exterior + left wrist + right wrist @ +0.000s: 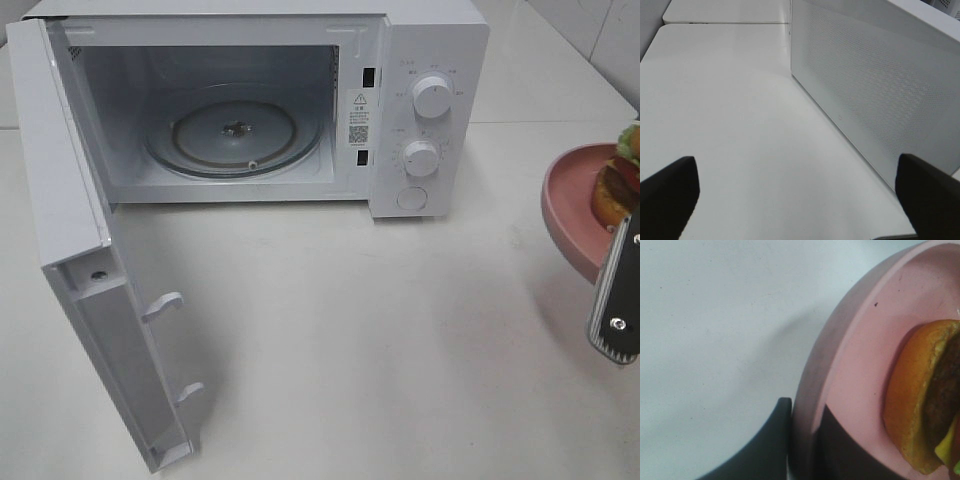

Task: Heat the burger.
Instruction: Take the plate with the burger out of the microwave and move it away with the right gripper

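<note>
The burger [618, 178], with a golden bun, dark patty and green lettuce, lies on a round pink plate [570, 205] at the far right edge of the exterior view. My right gripper [802, 432] is shut on the plate's rim, one finger [765, 452] under it and one inside. The plate hangs tilted above the table, to the right of the microwave [425, 60]. In the right wrist view the burger [920, 410] sits near the plate's far side. My left gripper [800, 200] stands open and holds nothing, beside a dotted white panel [880, 85] of the microwave.
The microwave door [90, 290] stands swung wide open toward the front left. Inside lies a glass turntable [235, 130]. Two knobs [432, 98] and a button are on its right panel. White table [380, 340] spreads in front.
</note>
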